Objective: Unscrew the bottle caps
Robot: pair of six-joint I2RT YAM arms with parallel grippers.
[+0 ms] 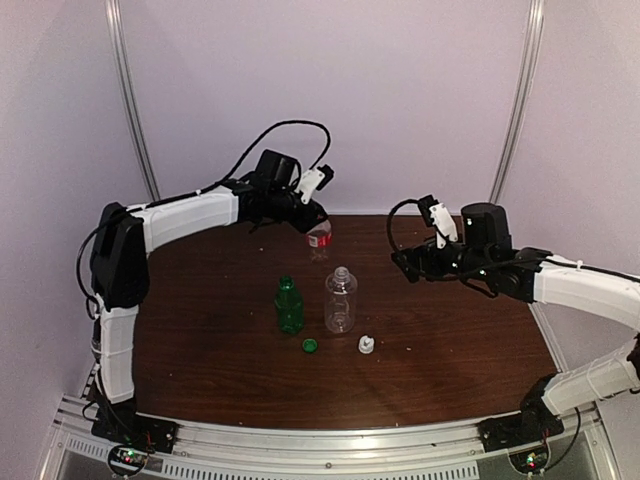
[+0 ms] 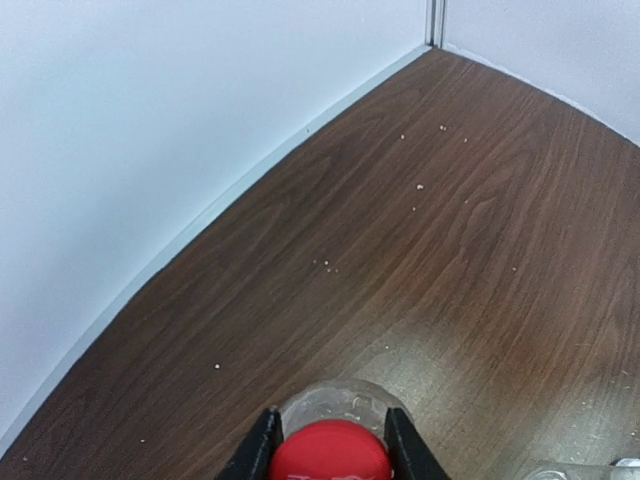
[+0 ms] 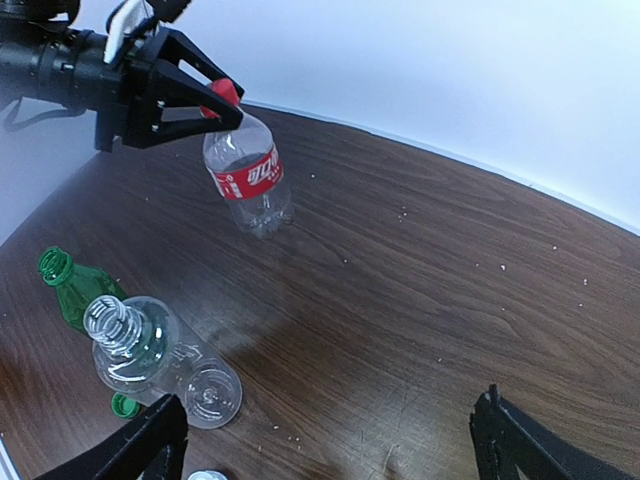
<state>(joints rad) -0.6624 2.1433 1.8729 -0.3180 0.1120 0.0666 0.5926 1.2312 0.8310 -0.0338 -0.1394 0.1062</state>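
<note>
Under the left tool (image 1: 316, 226) in the overhead view is the short red-label bottle (image 1: 319, 240), tilted. The green bottle (image 1: 289, 306) and clear bottle (image 1: 340, 300) stand capless between the two tools.

Left wrist view: that tool's clamped tight on the red cap (image 2: 330, 455).

Right wrist view: the right tool (image 3: 330, 450) gapes wide, holding nothing, well off the tilted bottle. I'd guess the bottle's light, thin-walled and slick, so grab the body around the label.

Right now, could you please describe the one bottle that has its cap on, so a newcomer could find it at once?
Look to the far edge of the brown table, where the left gripper is shut on a red cap. Tilted below it is a short clear bottle with a red label. The green bottle and the taller clear bottle mid-table stand open-necked.
</note>
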